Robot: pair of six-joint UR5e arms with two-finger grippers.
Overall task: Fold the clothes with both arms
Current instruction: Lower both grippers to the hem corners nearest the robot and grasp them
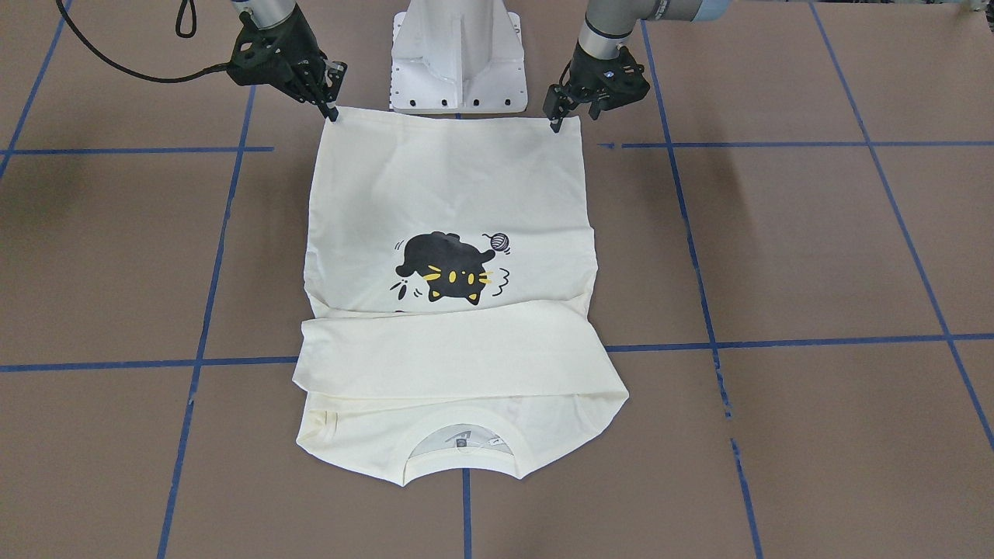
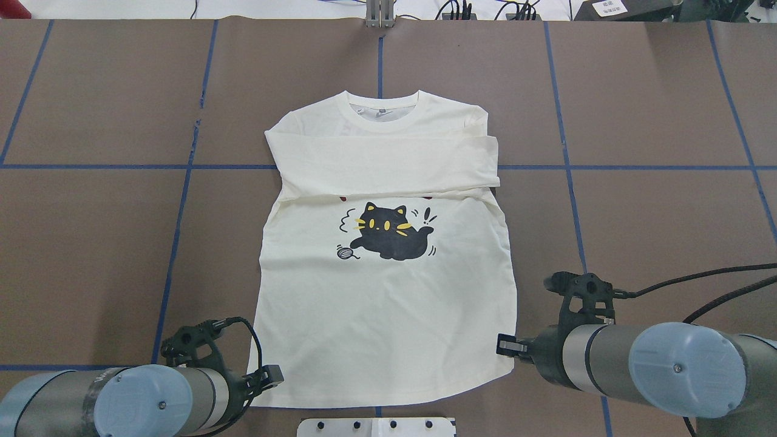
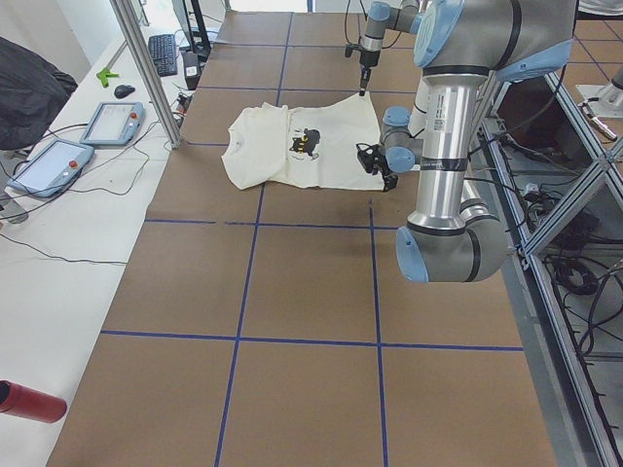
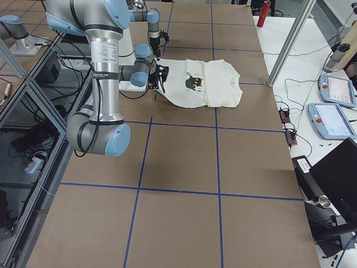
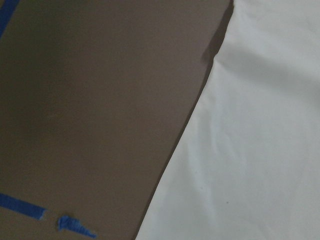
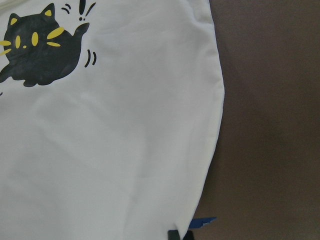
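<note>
The cream T-shirt [image 1: 450,186] lies on the brown table, cat print [image 2: 388,230] up. Its sleeves are folded across the chest and hide nearly all of the red lettering. The ribbed collar [image 2: 382,109] points away from the robot. My left gripper [image 1: 556,124] is low, with its tip on one hem corner; in the overhead view it [image 2: 270,376] is at the shirt's lower left. My right gripper [image 1: 332,114], trailing the black cable, touches the other hem corner [image 2: 507,346]. The hem is raised at that corner. My left gripper is open, though I cannot tell whether it is closing, and my right gripper is shut, most likely on the cloth. The wrist views show only cloth [image 5: 250,150] [image 6: 125,140], table and, in the right one, the gripper's fingertips.
The white pedestal base [image 1: 458,54] stands just behind the hem, between the arms. Blue tape lines [image 2: 182,243] grid the table. A side bench holds tablets [image 3: 112,122] and cables beyond the collar end. A metal post [image 3: 146,68] stands at that table edge.
</note>
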